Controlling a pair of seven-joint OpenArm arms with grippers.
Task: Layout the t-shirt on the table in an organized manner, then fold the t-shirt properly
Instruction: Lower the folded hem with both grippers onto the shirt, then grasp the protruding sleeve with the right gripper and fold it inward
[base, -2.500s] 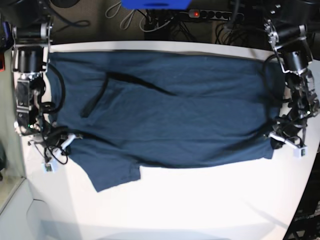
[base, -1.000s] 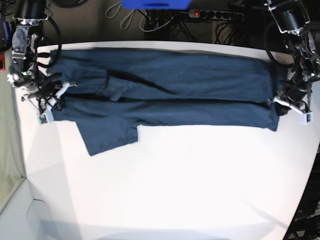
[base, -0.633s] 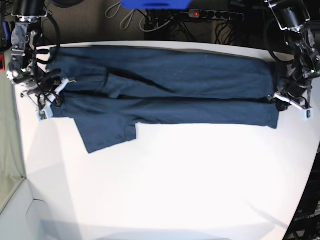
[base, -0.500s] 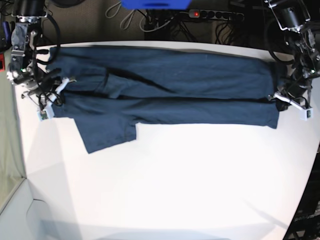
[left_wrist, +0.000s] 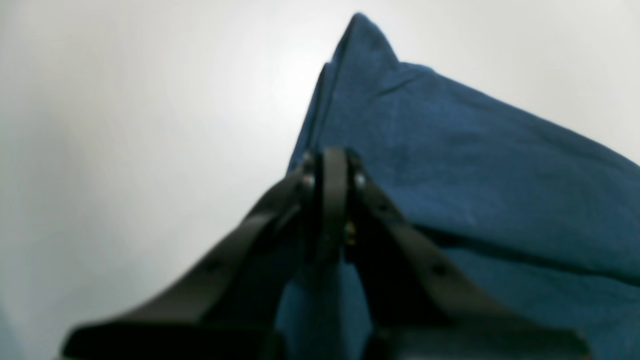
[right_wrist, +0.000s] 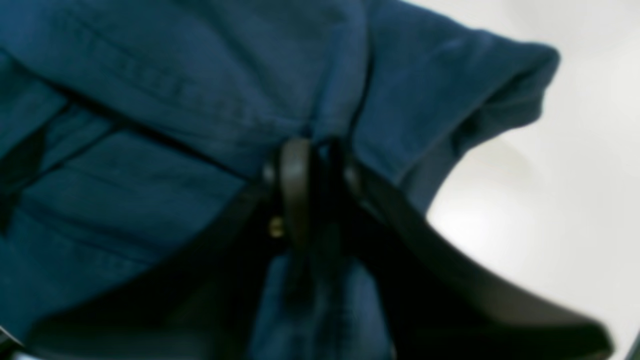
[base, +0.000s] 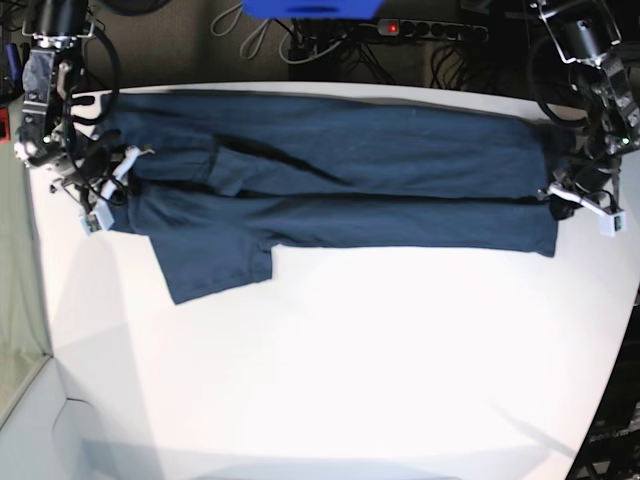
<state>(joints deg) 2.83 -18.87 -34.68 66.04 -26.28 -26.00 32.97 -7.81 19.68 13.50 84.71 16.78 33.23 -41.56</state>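
Note:
The navy t-shirt (base: 340, 180) lies on the white table (base: 350, 380) as a long band folded lengthwise, with one sleeve (base: 215, 262) sticking out toward the front. My left gripper (base: 578, 205) is at the band's right end; in the left wrist view it (left_wrist: 330, 165) is shut, pinching the t-shirt (left_wrist: 475, 175) near its corner. At the band's left end sits my right gripper (base: 100, 205). In the right wrist view it (right_wrist: 315, 160) has its fingers slightly parted, and folds of the t-shirt (right_wrist: 150, 100) lie around and between them.
Behind the table run a power strip (base: 430, 30) and loose cables, beside a blue object (base: 310, 8). The table's curved edge (base: 612, 380) falls away at the right. Bare white table (left_wrist: 125, 125) shows beside the left gripper.
Both arms carried the shirt's front half back over itself, making a long band. In the last half second the right gripper's fingers parted. The left gripper stayed shut.

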